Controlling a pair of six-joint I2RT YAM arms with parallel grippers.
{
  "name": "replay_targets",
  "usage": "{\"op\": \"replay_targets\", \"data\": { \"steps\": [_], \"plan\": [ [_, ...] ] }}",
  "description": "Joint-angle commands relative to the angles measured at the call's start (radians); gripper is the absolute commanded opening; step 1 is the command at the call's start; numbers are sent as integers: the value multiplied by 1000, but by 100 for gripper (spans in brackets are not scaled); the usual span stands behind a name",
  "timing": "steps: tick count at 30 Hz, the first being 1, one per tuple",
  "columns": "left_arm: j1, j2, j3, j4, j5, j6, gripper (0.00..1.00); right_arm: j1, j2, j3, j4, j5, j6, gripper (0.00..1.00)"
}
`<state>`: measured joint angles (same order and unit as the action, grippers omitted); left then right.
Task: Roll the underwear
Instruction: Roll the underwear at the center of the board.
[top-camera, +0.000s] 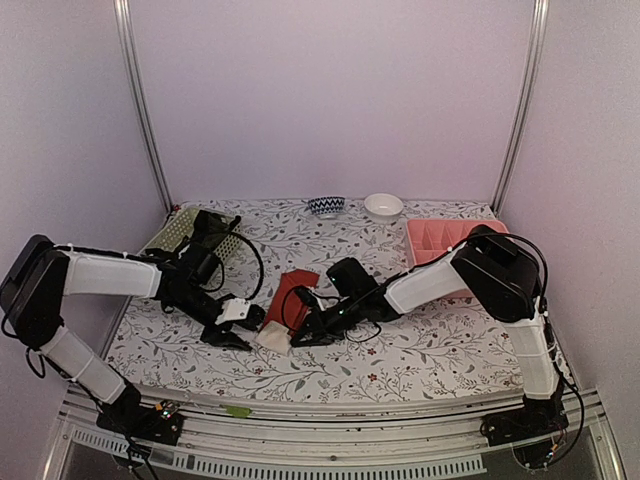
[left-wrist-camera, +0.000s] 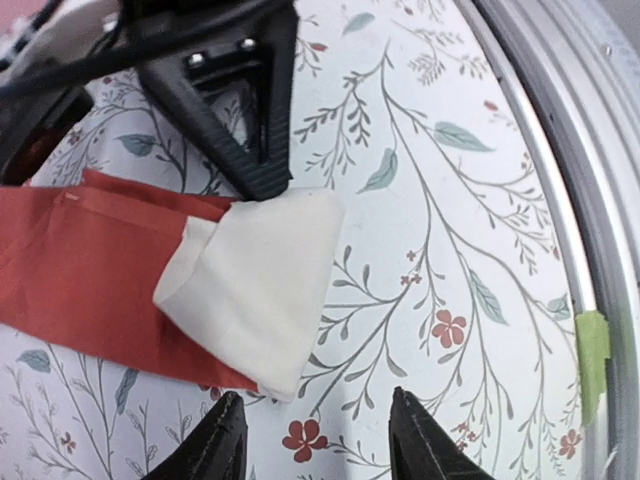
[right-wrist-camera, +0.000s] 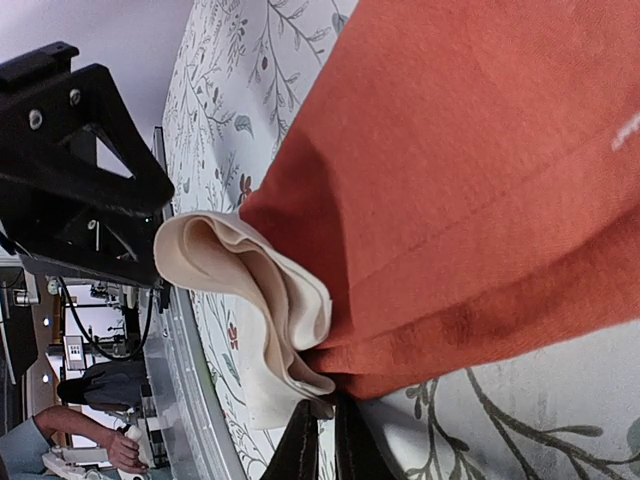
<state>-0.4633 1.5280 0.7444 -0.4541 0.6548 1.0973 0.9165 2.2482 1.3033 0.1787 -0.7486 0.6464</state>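
The red-orange underwear lies flat on the floral table, and its cream-white part is folded over at the near end. My right gripper is shut on the underwear, pinching the folded edge where cream meets red. It reaches in from the right. My left gripper is open just short of the cream fold with only tablecloth between its fingers. In the top view it sits left of the fold.
A pale green basket with something dark in it stands at the back left. A pink divided tray sits at the back right, behind the right arm. Two bowls stand along the back wall. Green tape marks the front rail.
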Motion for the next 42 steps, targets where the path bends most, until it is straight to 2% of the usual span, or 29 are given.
{"op": "replay_targets", "data": {
  "steps": [1, 6, 10, 14, 17, 20, 23, 26, 30, 36, 42],
  "plan": [
    [-91, -49, -58, 229, -159, 102, 49, 6, -7, 9, -65, 19, -14, 12],
    [-164, -42, -89, 320, -230, 143, 48, -1, -28, 14, -63, 19, -16, 14],
    [-198, 14, -69, 323, -275, 166, 48, -16, -53, 8, -50, 18, -5, 16],
    [-208, 96, -23, 258, -320, 188, 47, -37, -101, -28, -11, 18, 19, 18],
    [-209, 143, 10, 177, -333, 198, 46, -54, -150, -69, 20, 31, 33, 23],
    [-207, 185, 59, 85, -329, 173, 39, -67, -211, -135, 31, 64, 24, 25],
    [-204, 228, 137, -63, -270, 137, 24, -73, -304, -223, 44, 138, -6, 30],
    [-197, 292, 244, -233, -152, 101, 11, -74, -416, -322, 57, 217, -59, 36],
    [-187, 385, 347, -405, -25, 41, 0, -68, -569, -431, 37, 321, -159, 44],
    [-169, 523, 412, -542, 100, 0, 0, 17, -666, -467, -52, 457, -370, 51],
    [-119, 688, 521, -686, 190, 12, 0, 142, -597, -414, -64, 535, -536, 52]
  ]
}}
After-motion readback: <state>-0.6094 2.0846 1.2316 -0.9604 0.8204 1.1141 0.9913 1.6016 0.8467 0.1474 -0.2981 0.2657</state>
